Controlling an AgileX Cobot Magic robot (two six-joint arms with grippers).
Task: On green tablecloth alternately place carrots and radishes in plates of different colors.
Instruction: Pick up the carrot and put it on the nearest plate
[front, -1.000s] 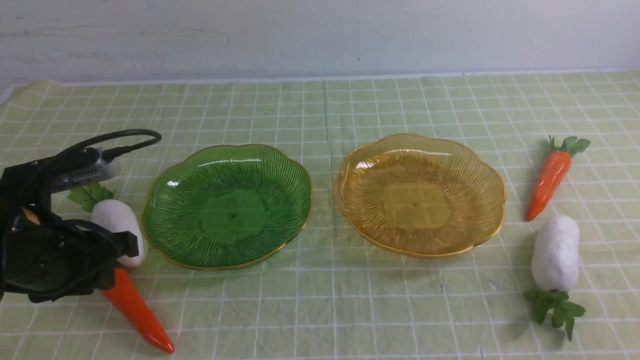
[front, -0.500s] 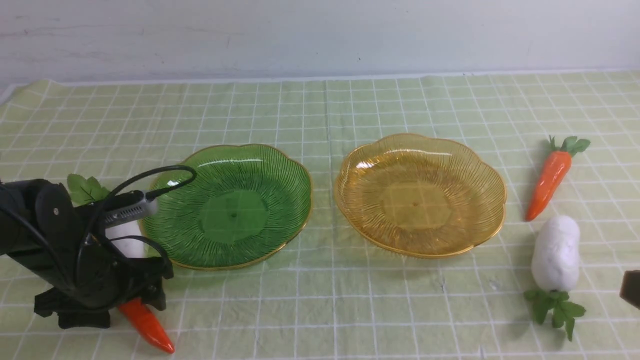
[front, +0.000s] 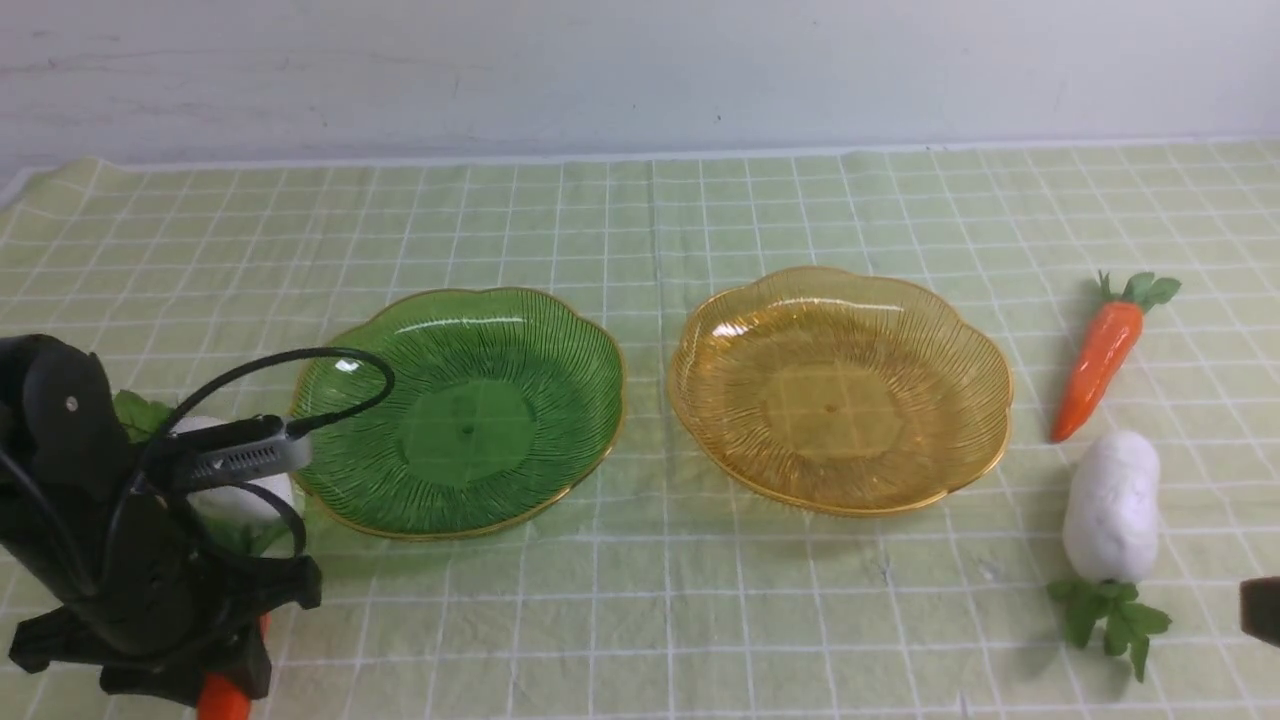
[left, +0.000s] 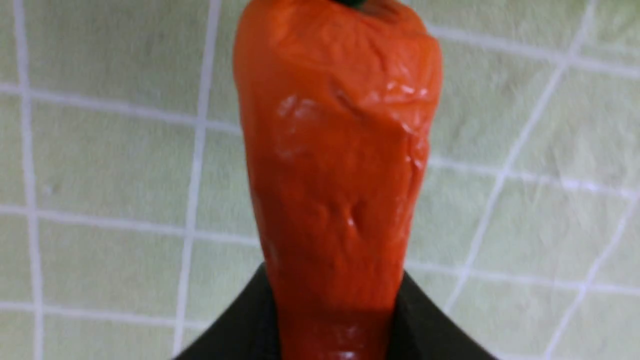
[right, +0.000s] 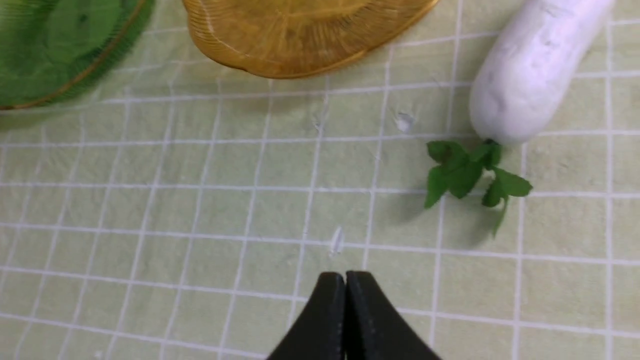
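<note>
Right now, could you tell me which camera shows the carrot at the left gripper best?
The left wrist view: the carrot fills its middle. The front view shows only parts around the gripper; the right wrist view, none.

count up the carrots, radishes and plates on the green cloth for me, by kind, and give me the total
Carrots: 2, one in the left jaws and one at the far right
Radishes: 2, one beside the green plate and one at the right
Plates: 2, one green, one amber
Total: 6
</note>
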